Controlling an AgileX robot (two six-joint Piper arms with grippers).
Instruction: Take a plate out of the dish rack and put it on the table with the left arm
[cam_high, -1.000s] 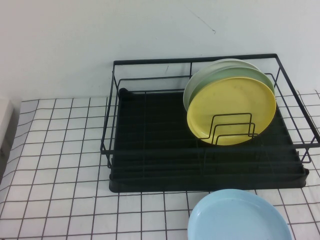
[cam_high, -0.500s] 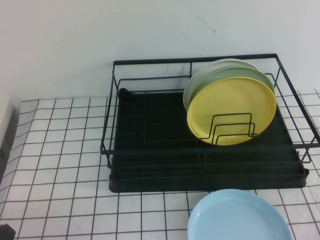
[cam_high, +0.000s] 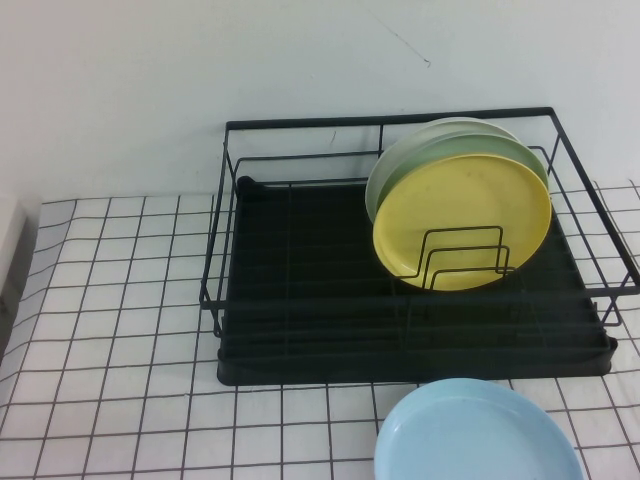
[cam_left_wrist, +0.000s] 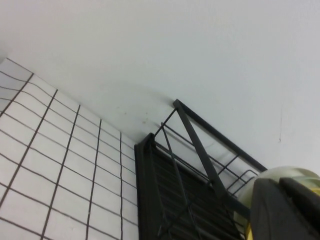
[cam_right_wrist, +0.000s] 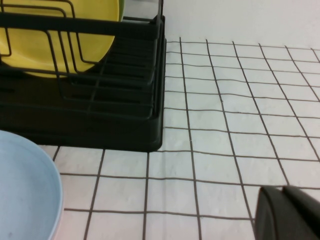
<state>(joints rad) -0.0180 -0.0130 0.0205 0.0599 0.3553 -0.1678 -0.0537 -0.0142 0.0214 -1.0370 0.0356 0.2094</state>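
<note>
The yellow plate (cam_high: 462, 220) stands on edge in the wire dividers at the right of the black dish rack (cam_high: 300, 300), in front of a pale green plate (cam_high: 440, 150). It also shows in the right wrist view (cam_right_wrist: 60, 30). Neither arm shows in the high view. In the left wrist view my left gripper (cam_left_wrist: 279, 182) has its fingers together and empty, out to the left of the rack (cam_left_wrist: 190, 130), facing its left end. My right gripper (cam_right_wrist: 282, 189) is shut and empty, low over the gridded table (cam_right_wrist: 225, 125) to the right of the rack (cam_right_wrist: 100, 125).
A light blue plate (cam_high: 480, 435) lies flat on the table in front of the rack, near the front edge; it also shows in the right wrist view (cam_right_wrist: 25, 185). The white gridded table (cam_high: 120, 300) stretches left of the rack. A wall stands behind.
A dark bit that showed at the lower left corner of the high view half a second ago is gone. The plates and rack have not moved.
</note>
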